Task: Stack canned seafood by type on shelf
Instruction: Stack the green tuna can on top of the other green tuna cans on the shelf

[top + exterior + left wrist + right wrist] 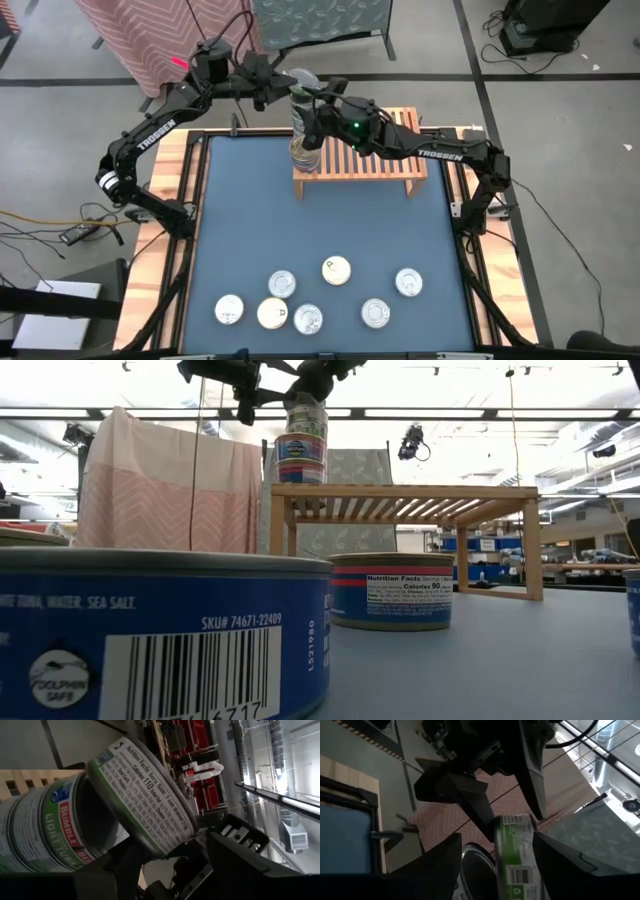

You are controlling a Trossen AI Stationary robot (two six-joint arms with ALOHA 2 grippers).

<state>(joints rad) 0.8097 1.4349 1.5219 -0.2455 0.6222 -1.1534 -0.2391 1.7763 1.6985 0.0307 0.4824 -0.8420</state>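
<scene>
You see seven loose cans [336,270] at 6 o'clock, one stack [304,152] on the shelf [385,165]. Left gripper [292,82] grasps a tilted can [150,800]; right gripper [312,112] I cannot tell.

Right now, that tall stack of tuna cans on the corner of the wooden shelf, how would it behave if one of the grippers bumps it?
The stack of cans looks apt to topple: it is several cans high on a narrow footprint. It stands at the shelf end, so falling cans would probably drop to the table and could roll. The top can is tilted, but the left gripper holds it.
</scene>
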